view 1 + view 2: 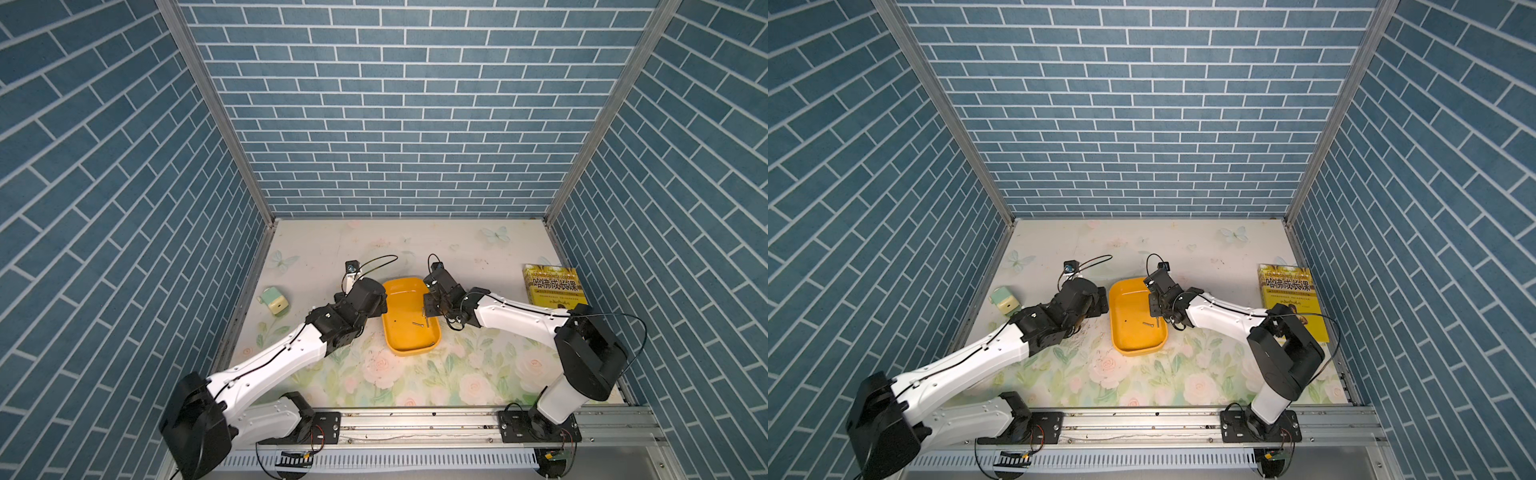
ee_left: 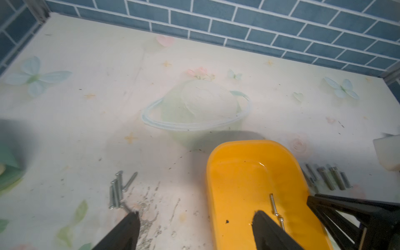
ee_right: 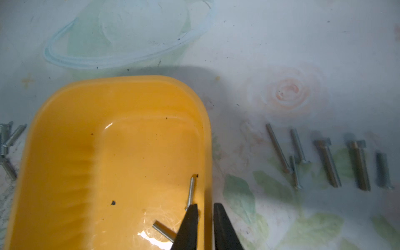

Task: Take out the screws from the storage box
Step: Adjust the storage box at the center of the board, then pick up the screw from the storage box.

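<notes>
Right wrist view showed the right claw (image 3: 205,204) barely parted, empty, above the storage box's right rim; the thin screw (image 3: 191,191) looked slippery, best pinched mid-shaft.

1. Both top views: bright, even overhead light. Brick walls splay outward toward the frame edges.
2. Right wrist view: dim, bluish cast. White glare patches on storage box (image 3: 65,151) floor, grey shadow on table (image 3: 281,32) beyond its far rim. Screws (image 3: 326,162) to its right are out of focus.
3. Left wrist view: brighter, with blurred margins.
</notes>
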Action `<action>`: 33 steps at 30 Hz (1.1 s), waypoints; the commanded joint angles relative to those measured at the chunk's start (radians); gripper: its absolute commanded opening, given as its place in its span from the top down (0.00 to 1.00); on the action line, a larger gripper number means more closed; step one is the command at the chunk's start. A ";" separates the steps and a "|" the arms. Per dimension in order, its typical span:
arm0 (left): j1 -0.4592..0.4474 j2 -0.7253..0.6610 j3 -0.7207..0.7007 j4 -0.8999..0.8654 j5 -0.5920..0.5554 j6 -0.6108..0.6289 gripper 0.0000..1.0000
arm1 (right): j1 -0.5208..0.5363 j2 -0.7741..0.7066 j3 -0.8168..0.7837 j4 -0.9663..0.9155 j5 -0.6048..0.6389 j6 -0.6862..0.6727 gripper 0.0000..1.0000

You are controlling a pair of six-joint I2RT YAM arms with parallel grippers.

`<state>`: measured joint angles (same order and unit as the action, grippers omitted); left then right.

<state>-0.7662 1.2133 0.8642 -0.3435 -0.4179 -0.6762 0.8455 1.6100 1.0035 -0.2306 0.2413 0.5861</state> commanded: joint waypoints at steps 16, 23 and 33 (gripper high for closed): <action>-0.006 0.584 0.417 -0.024 0.377 0.119 0.28 | -0.221 -0.258 -0.219 0.510 0.031 -0.331 0.55; -0.005 0.677 0.489 -0.154 0.453 0.157 0.38 | -0.312 -0.118 -0.066 0.625 -0.070 -0.426 0.55; -0.006 0.733 0.577 -0.257 0.529 0.175 0.35 | -0.394 0.075 0.067 0.633 -0.232 -0.415 0.55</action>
<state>-0.7673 1.9072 1.4071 -0.5320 0.0822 -0.5213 0.4702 1.6527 1.0473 0.3897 0.0811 0.1890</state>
